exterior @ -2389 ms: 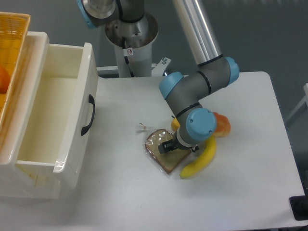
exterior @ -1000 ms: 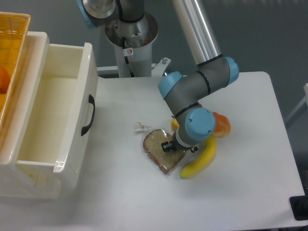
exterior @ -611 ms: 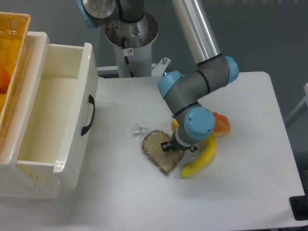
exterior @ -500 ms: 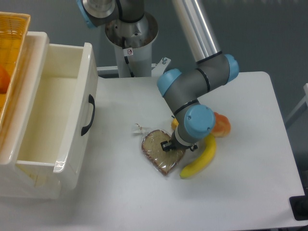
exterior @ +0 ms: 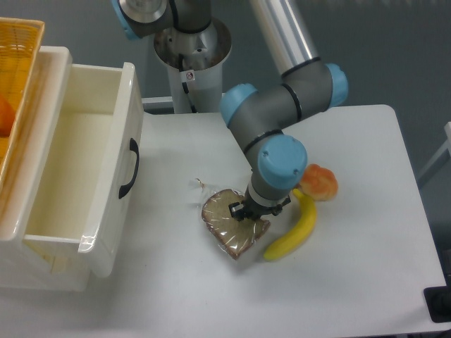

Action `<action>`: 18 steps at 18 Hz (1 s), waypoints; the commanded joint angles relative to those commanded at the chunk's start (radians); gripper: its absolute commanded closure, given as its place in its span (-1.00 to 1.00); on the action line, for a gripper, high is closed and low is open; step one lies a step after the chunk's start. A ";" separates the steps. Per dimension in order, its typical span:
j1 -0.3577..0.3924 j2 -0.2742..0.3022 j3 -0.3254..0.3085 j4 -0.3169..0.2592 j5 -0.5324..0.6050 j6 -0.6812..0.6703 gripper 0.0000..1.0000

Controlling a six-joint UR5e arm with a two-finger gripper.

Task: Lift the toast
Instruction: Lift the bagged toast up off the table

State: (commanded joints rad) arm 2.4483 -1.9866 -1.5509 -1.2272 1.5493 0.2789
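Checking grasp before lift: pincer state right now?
Pincer: shut on the toast, gripping its upper edge through the plastic wrap; the toast looks slightly raised and tilted off the table.

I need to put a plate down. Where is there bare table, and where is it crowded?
Bare patches: the near strip of table in front of the toast and banana, and between the drawer and toast. Crowded: the centre-right, where gripper, toast, banana and orange fruit cluster.

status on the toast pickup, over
Claw down on toast, closure unclear. Toast on table, not visibly lifted. Banana right beside it.
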 joint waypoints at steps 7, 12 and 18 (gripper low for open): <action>-0.018 0.071 -0.002 -0.021 0.000 0.247 0.89; -0.018 0.107 -0.002 -0.060 0.054 0.381 0.90; -0.020 0.115 0.003 -0.103 0.077 0.450 0.92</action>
State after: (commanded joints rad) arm 2.4283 -1.8715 -1.5478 -1.3299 1.6260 0.7286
